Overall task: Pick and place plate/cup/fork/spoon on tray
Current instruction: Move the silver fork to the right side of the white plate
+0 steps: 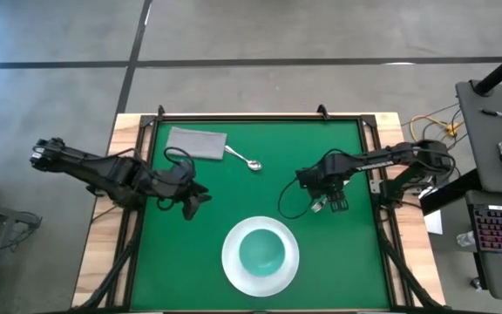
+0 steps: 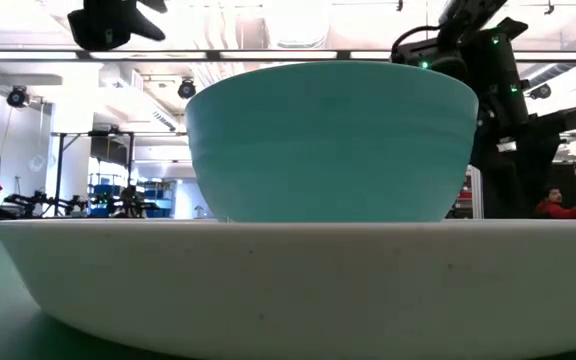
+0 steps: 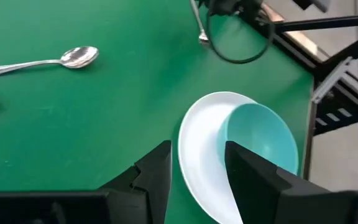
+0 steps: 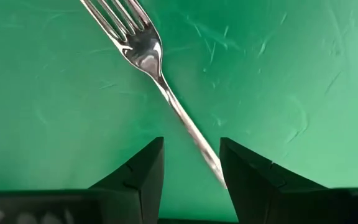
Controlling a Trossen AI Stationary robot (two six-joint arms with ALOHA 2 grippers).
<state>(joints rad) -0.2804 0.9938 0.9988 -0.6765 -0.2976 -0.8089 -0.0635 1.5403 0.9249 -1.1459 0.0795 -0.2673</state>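
The white plate lies on the green mat near the table's near edge. The teal cup stands upright in it; both also show in the left wrist view, plate and cup. The spoon lies on the mat toward the far side. The fork lies on the mat at the right. My right gripper is open over it, a finger on either side of its handle. My left gripper is open and empty, left of the plate. No tray is in view. My right gripper comes at the fork from above, with the fork's handle running slantwise through the gap. The handle's end vanishes at the inner side of one finger. I cannot tell whether that finger touches it.
A folded grey cloth lies at the mat's far left, next to the spoon's handle. A black cable loop hangs from the right arm. A black frame borders the mat. Bare mat lies between the two grippers.
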